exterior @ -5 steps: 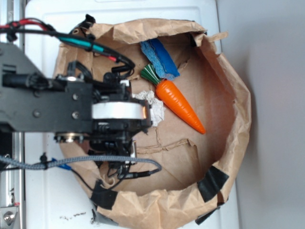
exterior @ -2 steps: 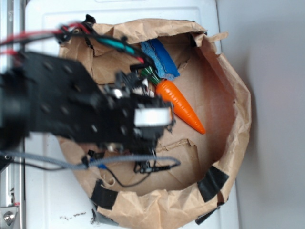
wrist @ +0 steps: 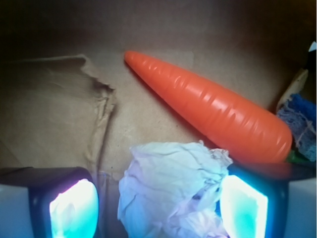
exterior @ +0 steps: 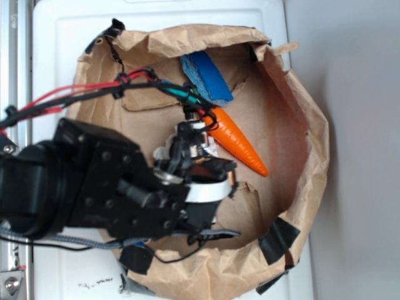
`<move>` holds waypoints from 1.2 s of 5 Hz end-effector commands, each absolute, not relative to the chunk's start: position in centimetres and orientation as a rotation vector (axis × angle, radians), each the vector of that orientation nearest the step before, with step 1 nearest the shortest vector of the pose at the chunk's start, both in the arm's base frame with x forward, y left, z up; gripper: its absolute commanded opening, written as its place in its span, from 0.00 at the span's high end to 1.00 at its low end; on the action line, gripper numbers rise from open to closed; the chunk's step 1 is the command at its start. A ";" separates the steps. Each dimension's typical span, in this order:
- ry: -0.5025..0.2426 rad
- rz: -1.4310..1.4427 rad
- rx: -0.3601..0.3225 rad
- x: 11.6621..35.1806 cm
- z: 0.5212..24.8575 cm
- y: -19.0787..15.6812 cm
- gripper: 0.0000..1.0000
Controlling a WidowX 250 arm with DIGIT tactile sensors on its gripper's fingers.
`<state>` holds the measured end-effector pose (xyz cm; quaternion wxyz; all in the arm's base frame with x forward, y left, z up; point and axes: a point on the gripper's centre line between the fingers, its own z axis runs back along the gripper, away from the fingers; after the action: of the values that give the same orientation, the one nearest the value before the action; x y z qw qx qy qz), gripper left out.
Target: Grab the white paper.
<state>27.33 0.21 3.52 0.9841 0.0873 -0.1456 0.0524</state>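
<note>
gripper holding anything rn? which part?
Nothing held yet. The white paper sits between the open fingers, right one touching its edge, left one apart.

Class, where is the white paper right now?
In the wrist view the white paper lies at bottom centre on the brown bag's floor, between the fingers of the open hand, touching the orange carrot behind it.

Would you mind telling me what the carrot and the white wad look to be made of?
The carrot looks like moulded plastic: smooth, glossy orange, with shallow regular ridges and soft highlights. The wad looks like thin matte paper, perhaps tissue: sharp irregular creases, ragged edges, grey shadows in its folds.
</note>
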 end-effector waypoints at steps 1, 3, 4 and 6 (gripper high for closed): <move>-0.370 0.090 0.175 27.3 4.4 -0.7 1.00; -0.361 0.080 0.125 26.7 5.9 -0.6 1.00; -0.322 0.064 0.045 25.6 9.2 -0.3 1.00; -0.276 0.074 -0.066 24.4 15.4 0.4 1.00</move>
<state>23.48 -0.50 13.91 0.9927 -0.0355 -0.1113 0.0289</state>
